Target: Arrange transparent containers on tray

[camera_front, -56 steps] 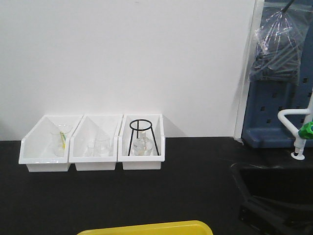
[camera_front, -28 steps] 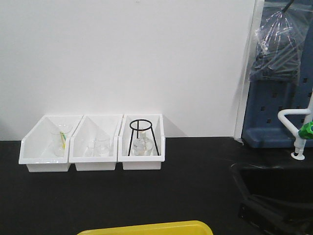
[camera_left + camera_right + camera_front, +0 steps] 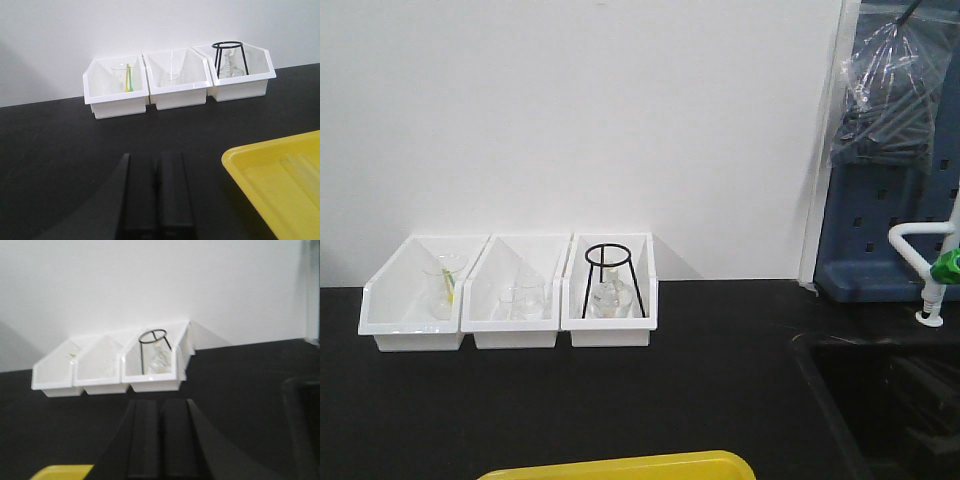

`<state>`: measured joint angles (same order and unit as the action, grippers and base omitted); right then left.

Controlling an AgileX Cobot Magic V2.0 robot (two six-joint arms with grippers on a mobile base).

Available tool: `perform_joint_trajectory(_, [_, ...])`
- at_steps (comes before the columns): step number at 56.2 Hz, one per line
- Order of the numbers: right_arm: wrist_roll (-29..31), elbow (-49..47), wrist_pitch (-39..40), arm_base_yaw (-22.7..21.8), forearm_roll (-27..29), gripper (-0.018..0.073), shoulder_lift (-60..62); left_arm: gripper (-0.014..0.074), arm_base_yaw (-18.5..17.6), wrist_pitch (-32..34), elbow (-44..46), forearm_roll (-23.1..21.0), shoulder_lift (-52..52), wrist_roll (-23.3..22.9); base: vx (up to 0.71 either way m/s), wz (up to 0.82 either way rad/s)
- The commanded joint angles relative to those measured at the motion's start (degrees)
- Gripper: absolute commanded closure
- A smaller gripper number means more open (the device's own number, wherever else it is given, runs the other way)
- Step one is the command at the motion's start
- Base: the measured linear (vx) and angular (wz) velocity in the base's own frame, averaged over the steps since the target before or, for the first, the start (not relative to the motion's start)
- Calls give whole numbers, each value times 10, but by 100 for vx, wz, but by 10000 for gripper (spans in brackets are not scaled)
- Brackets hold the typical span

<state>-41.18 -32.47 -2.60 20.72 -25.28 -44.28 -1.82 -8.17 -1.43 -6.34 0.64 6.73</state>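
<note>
Both grippers look alike from the wrist views: the left gripper (image 3: 156, 192) and the right gripper (image 3: 160, 437) each show two flat, matte-black, rectangular fingers side by side, split by a thin dark seam, with a smooth black housing flaring outward behind them, free of visible cables or markings.

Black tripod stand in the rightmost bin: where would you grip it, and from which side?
Probably the top ring of the tripod stand, taken from above. The ring rises to about the top of the white bin walls, while the legs sit boxed in around glassware.
</note>
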Motion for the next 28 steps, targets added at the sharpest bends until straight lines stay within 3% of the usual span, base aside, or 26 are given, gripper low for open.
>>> perform_joint_trajectory(1, [245, -17, -34, -1, 189, 571, 30, 596, 2, 43, -22, -2, 8, -1, 0, 0])
perform_joint_trajectory(4, [317, -9, -59, -2, 248, 571, 56, 596, 2, 43, -22, -2, 8, -1, 0, 0])
perform_joint_trajectory(9, [401, 33, -53, -2, 285, 571, 109, 596, 2, 43, -22, -2, 8, -1, 0, 0])
perform_joint_trajectory(22, [412, 232, 77, -5, 302, 571, 272, 596, 2, 43, -22, -2, 8, -1, 0, 0])
perform_joint_trajectory(28, [408, 303, 97, -37, 313, 571, 336, 596, 2, 43, -22, -2, 8, -1, 0, 0])
